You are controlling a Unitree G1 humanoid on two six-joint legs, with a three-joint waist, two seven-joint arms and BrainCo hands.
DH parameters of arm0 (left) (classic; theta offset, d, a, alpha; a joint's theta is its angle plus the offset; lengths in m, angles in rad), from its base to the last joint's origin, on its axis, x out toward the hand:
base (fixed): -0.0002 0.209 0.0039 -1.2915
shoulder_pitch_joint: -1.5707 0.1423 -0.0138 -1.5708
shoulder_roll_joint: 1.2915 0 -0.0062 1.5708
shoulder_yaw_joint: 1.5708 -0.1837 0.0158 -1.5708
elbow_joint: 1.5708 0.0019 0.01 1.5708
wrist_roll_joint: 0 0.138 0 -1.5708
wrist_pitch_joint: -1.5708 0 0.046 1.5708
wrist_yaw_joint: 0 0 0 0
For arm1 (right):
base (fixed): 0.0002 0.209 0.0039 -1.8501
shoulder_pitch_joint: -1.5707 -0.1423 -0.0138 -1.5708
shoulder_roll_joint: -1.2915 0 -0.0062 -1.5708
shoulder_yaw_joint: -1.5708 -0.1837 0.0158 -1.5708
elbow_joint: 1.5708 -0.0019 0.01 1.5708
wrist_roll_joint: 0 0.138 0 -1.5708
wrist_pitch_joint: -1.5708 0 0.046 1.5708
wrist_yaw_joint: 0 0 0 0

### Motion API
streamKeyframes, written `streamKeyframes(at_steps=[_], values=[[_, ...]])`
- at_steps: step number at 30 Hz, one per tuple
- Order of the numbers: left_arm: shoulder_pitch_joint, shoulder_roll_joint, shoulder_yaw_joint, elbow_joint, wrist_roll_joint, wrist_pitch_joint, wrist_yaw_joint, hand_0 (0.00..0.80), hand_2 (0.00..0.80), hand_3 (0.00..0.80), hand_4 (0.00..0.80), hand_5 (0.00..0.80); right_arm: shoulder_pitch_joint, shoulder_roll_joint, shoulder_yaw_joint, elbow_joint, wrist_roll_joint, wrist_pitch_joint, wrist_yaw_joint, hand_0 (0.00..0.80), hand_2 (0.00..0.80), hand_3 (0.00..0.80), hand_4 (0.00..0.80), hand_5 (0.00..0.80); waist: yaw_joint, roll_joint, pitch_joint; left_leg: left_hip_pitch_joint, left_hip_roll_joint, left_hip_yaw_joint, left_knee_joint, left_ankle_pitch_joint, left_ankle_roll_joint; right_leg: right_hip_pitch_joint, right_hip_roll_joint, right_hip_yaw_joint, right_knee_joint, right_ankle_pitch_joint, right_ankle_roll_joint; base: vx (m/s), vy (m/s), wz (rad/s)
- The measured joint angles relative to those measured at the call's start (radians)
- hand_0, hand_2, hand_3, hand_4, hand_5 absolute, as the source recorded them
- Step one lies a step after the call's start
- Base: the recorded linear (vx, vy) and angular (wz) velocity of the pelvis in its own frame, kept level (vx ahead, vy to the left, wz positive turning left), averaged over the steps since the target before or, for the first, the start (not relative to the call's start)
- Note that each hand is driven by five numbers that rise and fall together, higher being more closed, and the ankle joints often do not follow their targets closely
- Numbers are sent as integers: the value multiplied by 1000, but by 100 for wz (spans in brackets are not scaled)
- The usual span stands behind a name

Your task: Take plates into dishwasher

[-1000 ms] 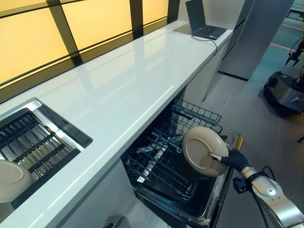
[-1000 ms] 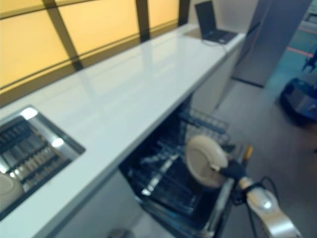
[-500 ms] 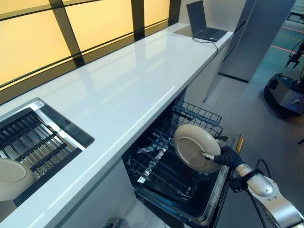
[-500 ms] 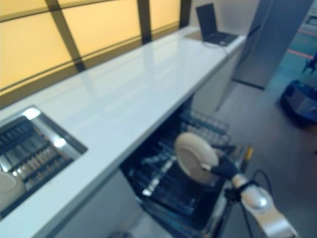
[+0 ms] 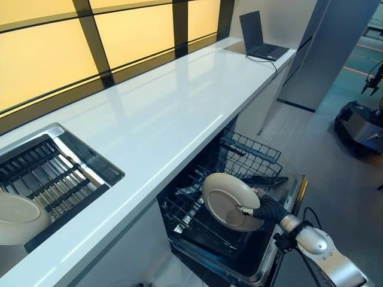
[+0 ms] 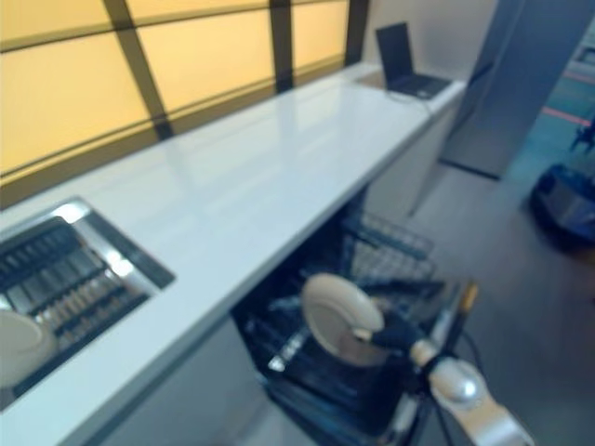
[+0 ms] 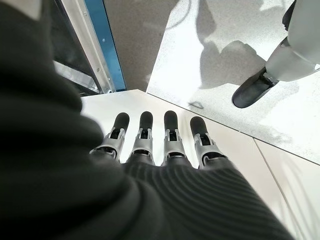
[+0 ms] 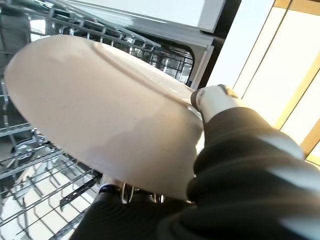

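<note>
I am carrying the plate (image 5: 229, 201) leftward over the rack (image 5: 203, 209), right hand (image 5: 267, 210) pinching its rim; slotting looks near. Left hand (image 7: 165, 145) is hanging idle, fingers straight.

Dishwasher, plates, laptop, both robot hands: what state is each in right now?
Dishwasher: door down, lower rack pulled out.
Held plate: tilted on edge, above the rack, not yet slotted.
Second plate: resting at the sink, untouched.
Laptop: lid open, on the counter's far end.
Right robot hand: shut on the held plate's rim.
Left robot hand: open, fingers straight, holding nothing.
</note>
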State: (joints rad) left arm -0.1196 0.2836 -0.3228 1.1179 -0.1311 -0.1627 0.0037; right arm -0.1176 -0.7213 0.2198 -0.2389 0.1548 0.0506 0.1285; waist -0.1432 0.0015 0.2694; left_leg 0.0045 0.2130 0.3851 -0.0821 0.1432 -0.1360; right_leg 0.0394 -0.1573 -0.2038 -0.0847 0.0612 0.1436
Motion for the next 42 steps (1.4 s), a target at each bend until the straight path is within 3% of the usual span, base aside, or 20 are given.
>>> streamKeyframes(at_steps=[5,21,42], values=[[-4,0,0,0,1,1,0,0,0,0,0,0,0,0,15,-10,-4,0,2,800,800,800,800,800,22,-2,-11,0,0,-3,0,0,0,0,0,-1,0,0,0,0,0,0],[0,0,-1,-6,1,4,0,0,0,0,0,0,0,8,93,-12,-74,2,12,800,800,800,800,800,27,-6,-28,0,0,-6,1,0,0,3,0,-5,0,0,0,0,0,0],[-1,0,-1,-5,23,6,-5,0,0,0,0,0,-39,30,107,186,-166,43,-58,800,800,800,800,800,54,-6,-30,-16,-1,-34,2,7,-3,7,0,-28,0,0,0,2,-2,2]])
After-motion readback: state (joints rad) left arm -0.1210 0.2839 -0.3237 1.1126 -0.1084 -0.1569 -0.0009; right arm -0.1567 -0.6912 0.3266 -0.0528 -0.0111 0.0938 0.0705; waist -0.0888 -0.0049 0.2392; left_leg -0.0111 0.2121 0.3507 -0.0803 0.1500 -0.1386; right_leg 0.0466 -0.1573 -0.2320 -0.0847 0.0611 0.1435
